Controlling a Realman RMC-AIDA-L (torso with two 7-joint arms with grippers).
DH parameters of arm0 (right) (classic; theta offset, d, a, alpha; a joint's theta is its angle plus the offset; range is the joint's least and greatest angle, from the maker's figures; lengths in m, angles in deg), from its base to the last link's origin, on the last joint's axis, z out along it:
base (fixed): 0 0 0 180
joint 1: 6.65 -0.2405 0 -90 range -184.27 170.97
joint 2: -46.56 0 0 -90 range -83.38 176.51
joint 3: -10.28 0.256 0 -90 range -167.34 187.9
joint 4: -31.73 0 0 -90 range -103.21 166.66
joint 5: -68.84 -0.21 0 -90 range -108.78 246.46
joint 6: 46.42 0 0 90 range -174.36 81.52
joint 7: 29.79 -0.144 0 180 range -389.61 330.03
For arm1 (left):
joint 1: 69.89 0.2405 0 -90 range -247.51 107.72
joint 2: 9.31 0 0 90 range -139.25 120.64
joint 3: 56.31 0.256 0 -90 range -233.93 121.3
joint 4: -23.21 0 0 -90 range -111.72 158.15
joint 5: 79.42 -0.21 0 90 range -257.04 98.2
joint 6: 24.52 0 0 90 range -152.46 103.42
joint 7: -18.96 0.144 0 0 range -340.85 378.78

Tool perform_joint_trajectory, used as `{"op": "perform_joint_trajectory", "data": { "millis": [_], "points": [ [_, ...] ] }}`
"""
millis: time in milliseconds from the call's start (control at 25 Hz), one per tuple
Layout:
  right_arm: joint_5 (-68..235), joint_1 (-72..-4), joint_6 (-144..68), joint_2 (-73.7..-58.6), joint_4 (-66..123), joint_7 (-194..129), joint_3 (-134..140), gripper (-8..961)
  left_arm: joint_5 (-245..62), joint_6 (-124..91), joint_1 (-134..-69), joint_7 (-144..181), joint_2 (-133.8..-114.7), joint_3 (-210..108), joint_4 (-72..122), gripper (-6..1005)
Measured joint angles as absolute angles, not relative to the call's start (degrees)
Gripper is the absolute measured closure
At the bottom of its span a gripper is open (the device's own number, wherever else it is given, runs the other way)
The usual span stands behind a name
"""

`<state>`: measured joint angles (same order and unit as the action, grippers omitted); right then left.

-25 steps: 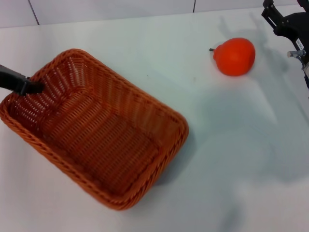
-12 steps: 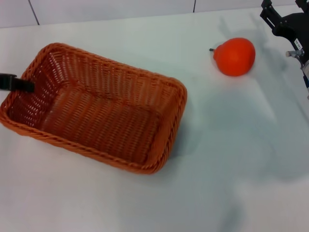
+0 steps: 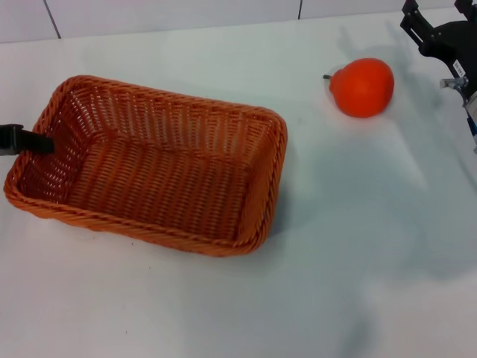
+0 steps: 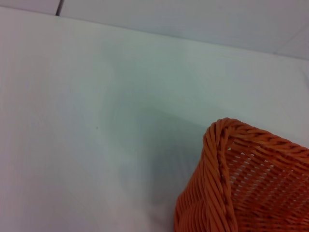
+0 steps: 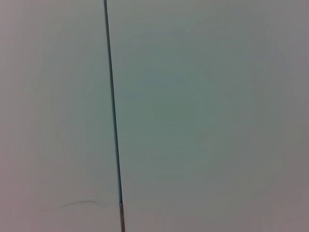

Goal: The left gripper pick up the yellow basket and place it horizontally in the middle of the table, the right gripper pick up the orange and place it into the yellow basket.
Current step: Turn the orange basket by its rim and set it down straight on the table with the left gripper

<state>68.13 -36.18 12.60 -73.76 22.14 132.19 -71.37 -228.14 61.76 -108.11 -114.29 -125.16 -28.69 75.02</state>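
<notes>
So the yellow basket [image 3: 153, 170] sits on the desk [image 3: 223, 313], left of centre from my head cam, long side running roughly across the view, open side up with nothing inside. My left gripper [image 3: 33, 141] comes in from the left edge and sits right at the basket's short left wall, one dark finger showing on the inside of the rim. It looks pinched on that wall, though I only see the one finger. The left wrist cam just shows a braided corner of the basket [image 4: 227, 164] and bare desk. The orange [image 3: 363, 86] rests well apart, far right. My right gripper [image 3: 432, 33] hangs near it, at the top right corner, apart from the fruit, and its fingers stand wide open.
</notes>
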Motion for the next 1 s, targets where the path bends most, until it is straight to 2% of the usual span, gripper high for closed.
{"op": "perform_joint_trajectory", "data": {
  "millis": [1000],
  "points": [
    [68.1,-36.3,11.1,-73.76,22.2,132.2,-71.4,50,-219.9,64.8,-104.7,-117.4,-124.64,-33.6,72.0,784]
  ]
}}
